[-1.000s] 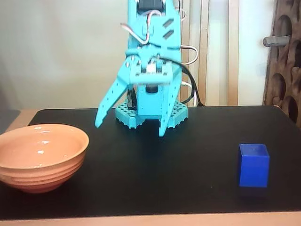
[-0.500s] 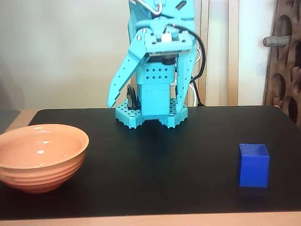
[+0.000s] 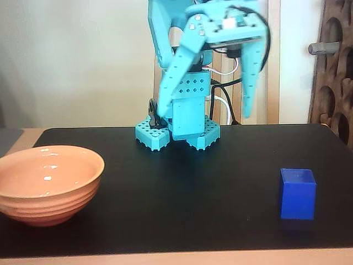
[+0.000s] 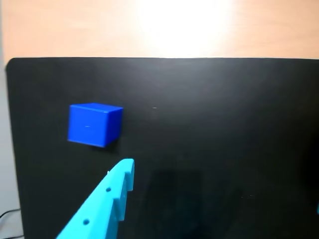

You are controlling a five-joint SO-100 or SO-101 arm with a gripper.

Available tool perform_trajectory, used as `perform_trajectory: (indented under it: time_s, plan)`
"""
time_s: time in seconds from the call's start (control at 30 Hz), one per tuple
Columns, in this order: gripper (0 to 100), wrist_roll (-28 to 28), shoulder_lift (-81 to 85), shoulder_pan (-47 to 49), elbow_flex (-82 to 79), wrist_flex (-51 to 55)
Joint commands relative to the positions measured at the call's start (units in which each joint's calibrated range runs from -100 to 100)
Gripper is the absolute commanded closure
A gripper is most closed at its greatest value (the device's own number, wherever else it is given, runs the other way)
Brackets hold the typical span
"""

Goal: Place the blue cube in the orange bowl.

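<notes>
In the fixed view, my tool has swung up and toward the right of the picture over the last second. A second ago it hung low over the middle of the black mat, in front of my base; now it is raised, tilted, and turned toward the side where the blue cube stands. Its two fingers are spread wide apart and hold nothing. The cube has not moved: it sits on the mat near the right front corner, well apart from my tool. The orange bowl rests at the left front, empty, on the opposite side of the counter from the cube, also unmoved.

In the wrist view, the cube lies left of centre on the mat, upright and free. One finger of my tool reaches in from the bottom edge, its tip just short of the cube and slightly to its right. The other finger barely shows at the right edge.

I judge this as the aiming turn: I am now facing the cube, but the reach down and the grasp are not yet done.
</notes>
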State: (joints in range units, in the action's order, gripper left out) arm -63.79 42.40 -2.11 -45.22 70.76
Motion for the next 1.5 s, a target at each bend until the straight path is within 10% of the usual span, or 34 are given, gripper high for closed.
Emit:
perform_trajectory:
  time_s: [0.0, 1.47]
  plan:
    - [59, -2.6, -4.4, 3.4, 9.6, -1.3]
    - [59, -7.5, -30.1, 20.1, 16.6, -19.6]
